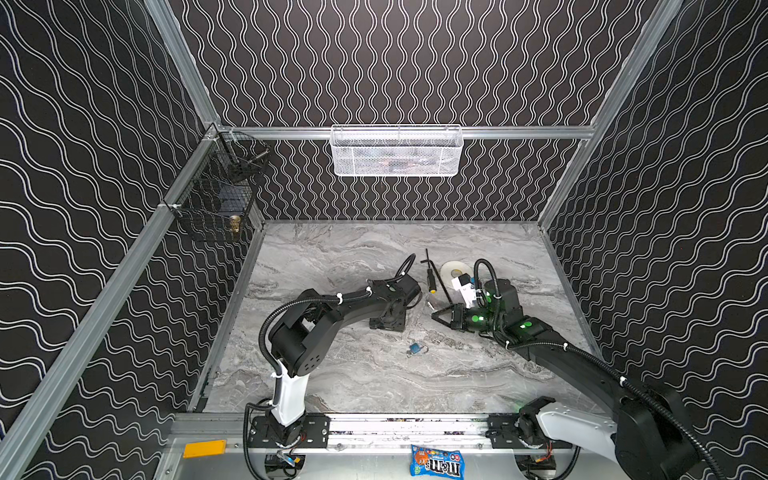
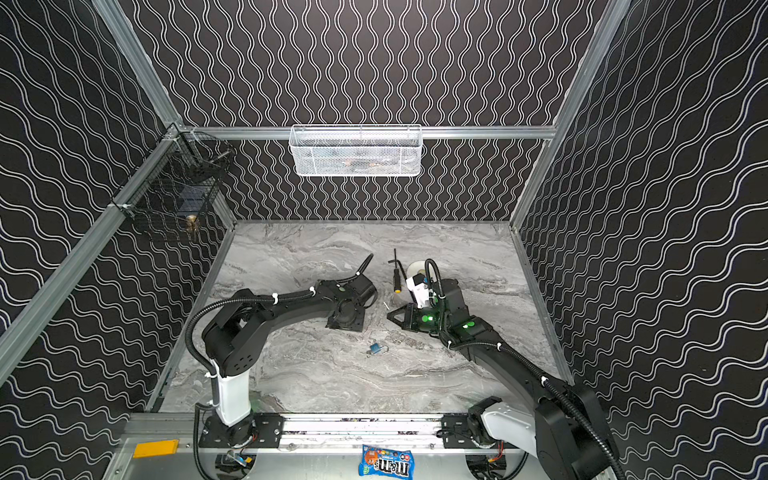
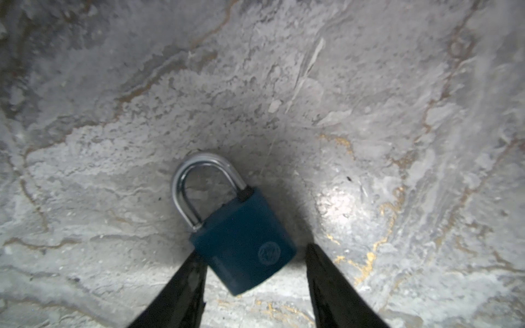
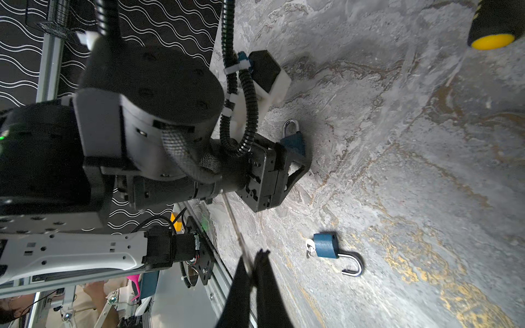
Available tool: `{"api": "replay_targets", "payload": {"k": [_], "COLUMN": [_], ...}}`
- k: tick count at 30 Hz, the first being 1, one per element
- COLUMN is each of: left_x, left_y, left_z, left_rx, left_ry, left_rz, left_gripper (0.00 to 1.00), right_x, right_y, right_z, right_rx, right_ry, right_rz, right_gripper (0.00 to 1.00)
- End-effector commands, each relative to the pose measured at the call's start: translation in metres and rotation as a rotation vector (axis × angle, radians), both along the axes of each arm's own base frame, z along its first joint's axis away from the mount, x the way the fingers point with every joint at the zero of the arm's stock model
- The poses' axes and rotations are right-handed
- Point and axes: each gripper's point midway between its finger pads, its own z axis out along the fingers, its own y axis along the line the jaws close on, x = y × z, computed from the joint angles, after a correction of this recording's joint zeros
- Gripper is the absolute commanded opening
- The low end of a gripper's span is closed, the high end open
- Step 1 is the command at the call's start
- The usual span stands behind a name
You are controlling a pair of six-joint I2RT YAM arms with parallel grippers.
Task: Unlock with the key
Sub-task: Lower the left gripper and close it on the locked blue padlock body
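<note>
**A:** Where is the lock?

**B:** There are two. The closed padlock (image 3: 233, 233) lies flat on the table (image 1: 332, 374). Its shackle is seated in the blue body, and it sits right between the left fingers (image 3: 181, 292). In both top views that arm hides it.

**A:** Gripped, then?

**B:** Not that I can see. The fingers stand apart, one on each side of the body. One tip is at the body's corner (touching or just short of it, I cannot tell). The other has a clear strip of table between itself and the lock.

**A:** And the second lock?

**B:** The open padlock (image 1: 414, 349) lies nearer the arms' bases and apart from both arms. Its shackle is swung out, and the key (image 4: 309, 247) sits in its base.

**A:** The right arm?

**B:** The right fingers (image 4: 272, 289) are pressed together, low over the table. They are a clear gap away from the left ones, with their tips pointing that way. A thin silvery strip (image 4: 233, 224) runs out from between them, but what it is I cannot tell.

**A:** Anything else nearby?

**B:** A screwdriver (image 1: 432, 280) with a yellow-ended handle and a tape roll (image 1: 451, 270) lie on the table behind the arms.
</note>
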Motion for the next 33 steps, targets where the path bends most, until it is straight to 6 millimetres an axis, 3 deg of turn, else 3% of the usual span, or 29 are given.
{"api": "replay_targets", "payload": {"k": [1,8,15,22,33], "left_x": [-0.004,0.000,0.009,0.016,0.020], "left_y": [0.013,0.017,0.017,0.023,-0.007], "left_z": [-0.008,-0.008,0.000,0.003,-0.001], "left_rx": [0.054,0.068,0.063,0.071,-0.073], "left_ry": [0.009,-0.017,-0.065,-0.123,-0.130], "left_rz": [0.030,0.046,0.084,0.147,0.059], "left_gripper": [0.57,0.57,0.67,0.69,0.68], "right_x": [0.002,0.002,0.003,0.005,0.004], "right_y": [0.003,0.003,0.002,0.002,0.001], "right_z": [0.009,0.007,0.006,0.005,0.001], "right_rx": [0.026,0.026,0.014,0.008,-0.006], "right_ry": [-0.036,-0.029,-0.033,-0.039,-0.034], "right_rz": [0.015,0.017,0.011,0.014,0.012], "right_gripper": [0.00,0.00,0.00,0.00,0.00]}}
